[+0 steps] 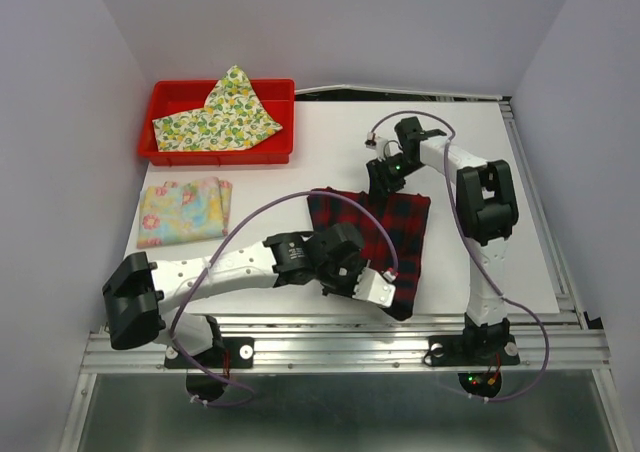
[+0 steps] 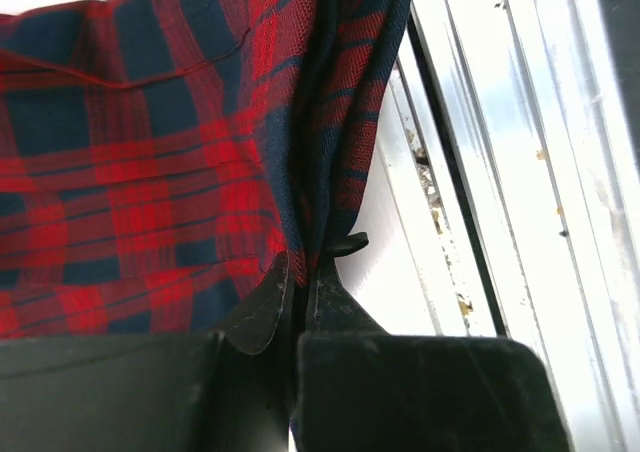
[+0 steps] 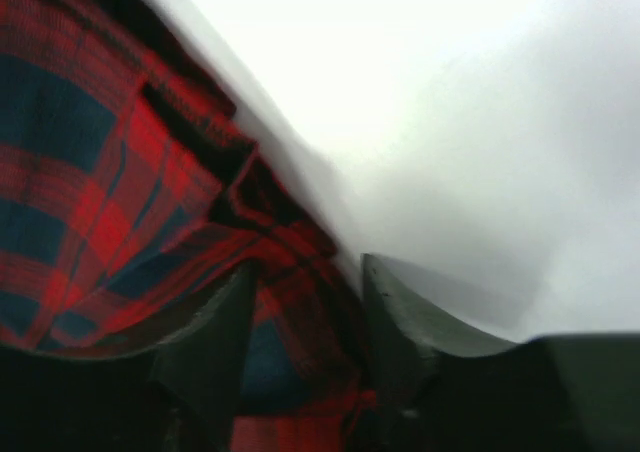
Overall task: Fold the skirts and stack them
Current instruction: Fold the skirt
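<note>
The red-and-black plaid skirt (image 1: pixel 385 234) lies spread on the white table, right of centre. My left gripper (image 1: pixel 392 294) is at its near edge and is shut on a pinched fold of plaid cloth (image 2: pixel 130 152), with the fingers (image 2: pixel 262 307) almost together. My right gripper (image 1: pixel 383 180) is at the skirt's far edge, with its fingers closing on bunched plaid cloth (image 3: pixel 90 162). The pastel floral skirt (image 1: pixel 185 210) lies folded at the left. The lemon-print skirt (image 1: pixel 222 115) lies crumpled in a red bin.
The red bin (image 1: pixel 165 92) stands at the back left of the table. An aluminium rail (image 1: pixel 350 324) runs along the near edge, close beside my left gripper, and also shows in the left wrist view (image 2: pixel 520 172). Grey walls enclose the left, back and right sides.
</note>
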Robot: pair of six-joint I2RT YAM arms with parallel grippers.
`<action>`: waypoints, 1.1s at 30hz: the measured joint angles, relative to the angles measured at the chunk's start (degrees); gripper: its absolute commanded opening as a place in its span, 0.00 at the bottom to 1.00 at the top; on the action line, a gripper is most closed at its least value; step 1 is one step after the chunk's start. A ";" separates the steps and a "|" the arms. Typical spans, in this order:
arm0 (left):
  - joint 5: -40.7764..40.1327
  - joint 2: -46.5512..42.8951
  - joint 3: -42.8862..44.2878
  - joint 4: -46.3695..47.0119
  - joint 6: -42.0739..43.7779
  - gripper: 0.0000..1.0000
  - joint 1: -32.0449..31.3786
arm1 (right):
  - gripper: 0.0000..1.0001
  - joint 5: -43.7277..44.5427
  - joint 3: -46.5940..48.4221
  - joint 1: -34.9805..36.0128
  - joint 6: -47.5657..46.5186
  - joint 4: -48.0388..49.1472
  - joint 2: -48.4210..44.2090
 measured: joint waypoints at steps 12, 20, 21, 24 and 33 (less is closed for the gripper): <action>1.57 4.22 14.32 -7.98 -1.88 0.00 6.64 | 0.42 -8.68 -17.59 6.19 -2.75 2.27 -8.24; 2.27 14.91 22.10 -8.24 0.13 0.00 14.38 | 0.42 -11.10 -19.63 6.99 -3.45 2.38 -8.83; 2.25 16.37 22.53 -8.04 0.46 0.00 15.32 | 0.42 -11.23 -19.65 7.02 -3.58 2.38 -8.83; 2.29 19.91 22.56 -6.82 1.33 0.00 17.42 | 0.43 -11.52 -19.80 7.02 -3.85 2.40 -8.83; 2.93 25.20 21.68 -3.52 2.80 0.04 19.96 | 0.85 -10.47 -18.82 7.04 -2.97 1.60 -8.83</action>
